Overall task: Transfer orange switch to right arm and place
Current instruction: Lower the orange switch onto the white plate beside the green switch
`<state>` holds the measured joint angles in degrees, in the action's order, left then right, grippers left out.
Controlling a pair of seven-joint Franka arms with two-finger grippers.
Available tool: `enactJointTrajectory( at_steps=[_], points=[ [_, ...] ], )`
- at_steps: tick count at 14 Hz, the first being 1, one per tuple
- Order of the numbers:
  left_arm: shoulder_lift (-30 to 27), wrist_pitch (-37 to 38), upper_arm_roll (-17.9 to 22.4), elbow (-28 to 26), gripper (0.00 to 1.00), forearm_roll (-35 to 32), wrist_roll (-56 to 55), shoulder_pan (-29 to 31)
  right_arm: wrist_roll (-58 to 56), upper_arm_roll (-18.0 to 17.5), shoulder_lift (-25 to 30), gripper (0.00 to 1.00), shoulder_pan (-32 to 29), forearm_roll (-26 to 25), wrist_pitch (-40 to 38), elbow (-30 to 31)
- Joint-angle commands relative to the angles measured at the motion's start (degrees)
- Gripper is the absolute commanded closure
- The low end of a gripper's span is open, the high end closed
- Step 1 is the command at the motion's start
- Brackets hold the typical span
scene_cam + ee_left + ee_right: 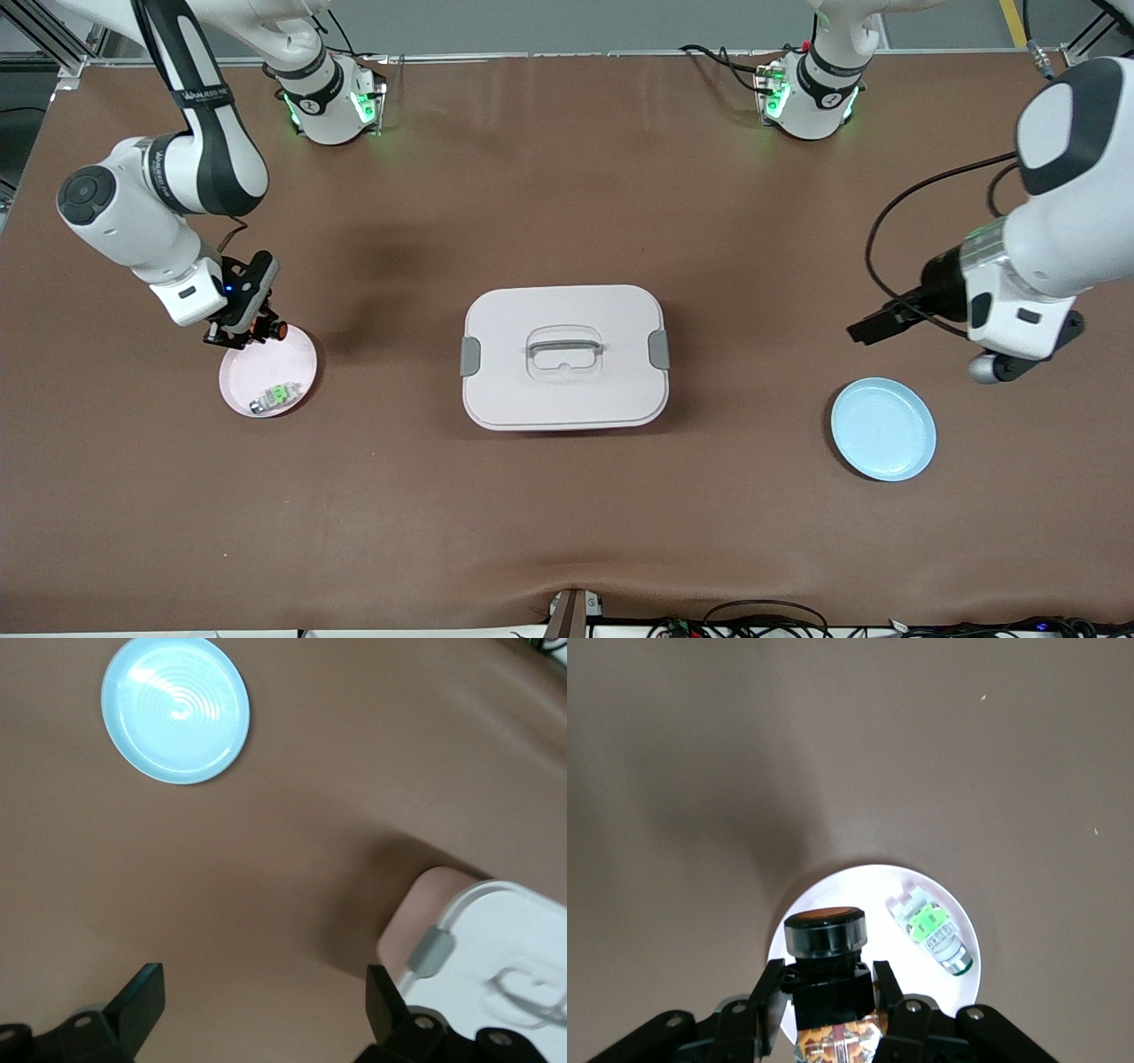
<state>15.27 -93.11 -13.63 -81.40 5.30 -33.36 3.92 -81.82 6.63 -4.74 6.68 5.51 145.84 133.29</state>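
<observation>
- The right arm (168,204) reaches down at its own end of the table (567,496), and the right gripper (252,332) hangs over the farther rim of a pink plate (292,359).
- Its fingers (766,1001) are clamped tight on the orange switch (268,330). In the right wrist view the switch's black body sits between the two fingers with its orange face pointing away from the gripper, above the plate.
- On that pink plate, nearer the front camera than the held switch, lies a small silver-and-green part (275,396).
- In the middle of the table sits a white lidded box (564,356) with a handle on top and a grey latch at each end.
- Toward the left arm's end of the table lies a light blue plate (883,428), with nothing on it.
- The left arm waits there with the left gripper (257,1001) in the air over bare table between the box and the blue plate. Its fingers (142,997) stand wide apart and hold nothing.
</observation>
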Motion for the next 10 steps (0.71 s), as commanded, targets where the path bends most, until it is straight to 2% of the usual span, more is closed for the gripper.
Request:
enactJointTrajectory(
  at_steps=[1, 4, 6, 10],
  points=[
    [-3.13, 4.24, -0.44, -0.95, 0.0, -1.61, 11.26, 3.71, -4.65, -1.0, -2.27, 1.0, -3.59, -1.03, 5.92, 1.98],
    [-6.81, 5.65, -0.52, -3.66, 0.0, -1.7, 21.28, 8.28, -8.26, -1.01, -6.67, 1.0, -5.88, -0.94, 12.08, 1.98],
    [-11.29, 4.87, -0.61, -9.27, 0.0, -2.83, 29.8, 10.84, -8.71, -1.09, -9.04, 1.0, -6.76, -0.85, 15.07, 1.89],
    [-17.8, 1.62, -0.79, -16.75, 0.0, -2.75, 30.55, 11.55, -8.71, -1.44, -11.86, 1.0, -6.85, -0.15, 18.25, 1.63]
  ],
)
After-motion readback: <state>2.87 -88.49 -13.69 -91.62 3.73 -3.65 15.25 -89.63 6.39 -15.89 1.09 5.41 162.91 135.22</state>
